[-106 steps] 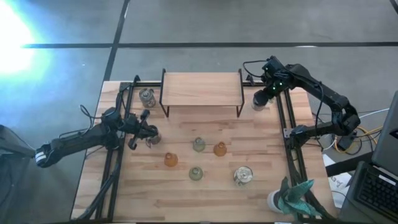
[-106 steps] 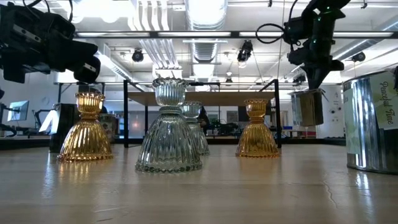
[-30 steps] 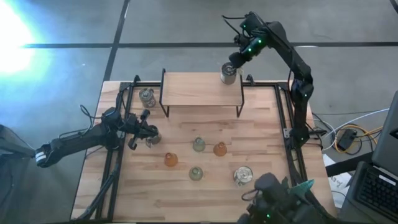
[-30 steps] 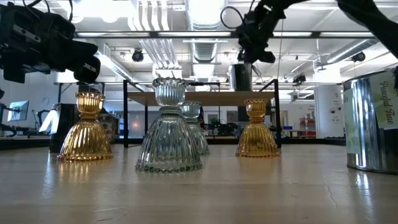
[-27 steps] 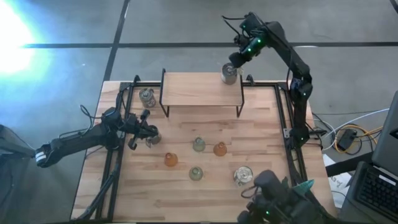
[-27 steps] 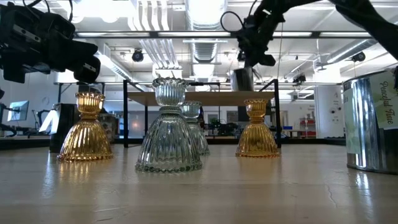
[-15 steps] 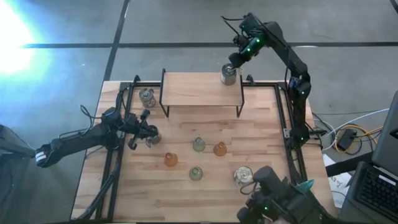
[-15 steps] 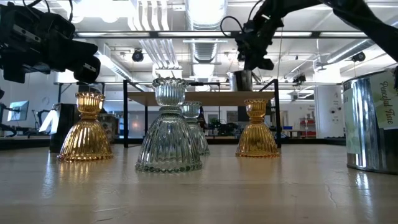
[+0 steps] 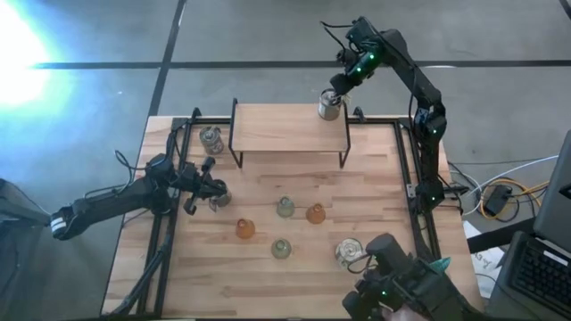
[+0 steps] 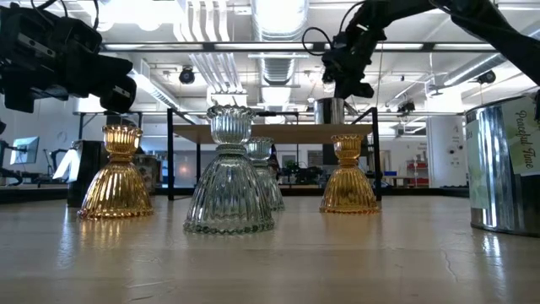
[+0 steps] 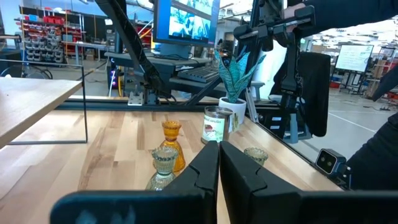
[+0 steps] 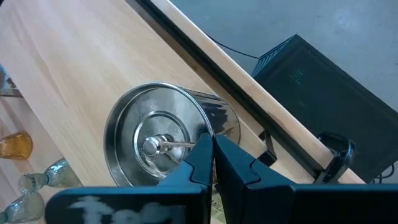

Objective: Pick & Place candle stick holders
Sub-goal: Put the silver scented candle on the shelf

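the wooden desk (image 9: pixel 294 267) carries a raised wooden shelf (image 9: pixel 285 127) at its far edge. the right arm reaches over the far right corner of that shelf. the right gripper (image 9: pixel 338 82) is pressed together on the rim of a silvery can holder (image 9: pixel 330 107), with one finger inside the cup and one outside. this can stands upright, its long axis vertical and its open mouth up, on the shelf top or just over it; i cannot tell which.

the left arm reaches in over the left edge of the desk, well above it. the left gripper (image 9: pixel 211 190) has its fingers together, and beside its tip is another silvery can (image 9: pixel 219 198); if it is gripped i cannot tell.

i count four silvery cans: the one at the shelf, one at the left gripper, one near the far left corner (image 9: pixel 211 139) and one near the near right corner (image 9: pixel 348 251). in the middle of the desk stand four glass holders, all upright with the wide fluted base down: two amber (image 9: pixel 244 229) (image 9: pixel 315 213) and two clear pale green (image 9: pixel 285 207) (image 9: pixel 281 248).

the right wrist view alone shows the inside of the held can, with a small pin (image 12: pixel 153 145) at the centre of its bottom. the low view alone shows the ribbed skirts of the glass holders. the left wrist view shows a white pot with a teal plant (image 11: pixel 231 102) at the near right corner.
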Motion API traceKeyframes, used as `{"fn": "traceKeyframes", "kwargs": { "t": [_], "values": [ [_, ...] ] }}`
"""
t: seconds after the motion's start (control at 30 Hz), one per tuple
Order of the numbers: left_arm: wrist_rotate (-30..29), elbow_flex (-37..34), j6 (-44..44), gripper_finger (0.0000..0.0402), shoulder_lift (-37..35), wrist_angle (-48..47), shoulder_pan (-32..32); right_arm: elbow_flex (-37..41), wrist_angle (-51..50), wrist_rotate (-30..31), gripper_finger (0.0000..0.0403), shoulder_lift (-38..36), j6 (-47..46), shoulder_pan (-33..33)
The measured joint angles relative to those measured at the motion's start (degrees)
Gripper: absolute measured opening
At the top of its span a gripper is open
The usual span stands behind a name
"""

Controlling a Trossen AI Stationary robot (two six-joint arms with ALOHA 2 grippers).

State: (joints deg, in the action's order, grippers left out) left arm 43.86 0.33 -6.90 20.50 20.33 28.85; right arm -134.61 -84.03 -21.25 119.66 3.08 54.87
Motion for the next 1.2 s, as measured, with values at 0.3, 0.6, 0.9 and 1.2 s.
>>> {"fn": "traceKeyframes", "kwargs": {
  "t": [0.3, 0.6, 0.9, 1.2],
  "values": [
    [0.02, -0.01, 0.0, 0.0019, -0.01, -0.01, 0.0, 0.0, -0.18, -0.27, 0.0007, 0.0, 0.05, -0.11],
    [0.01, 0.01, 0.0, 0.0019, -0.01, 0.0, 0.0, 0.0, -1.09, -0.43, 0.0009, -0.02, 0.05, -0.11],
    [0.01, -0.01, 0.0, 0.0019, -0.01, 0.0, -0.01, 0.0, -0.95, -0.49, 0.0074, -0.24, 0.12, -0.09],
    [0.01, 0.0, 0.0, 0.0019, 0.0, 0.0, -0.01, 0.02, 0.4, -0.27, 0.0156, -1.79, 2.09, 0.39]
  ]
}}
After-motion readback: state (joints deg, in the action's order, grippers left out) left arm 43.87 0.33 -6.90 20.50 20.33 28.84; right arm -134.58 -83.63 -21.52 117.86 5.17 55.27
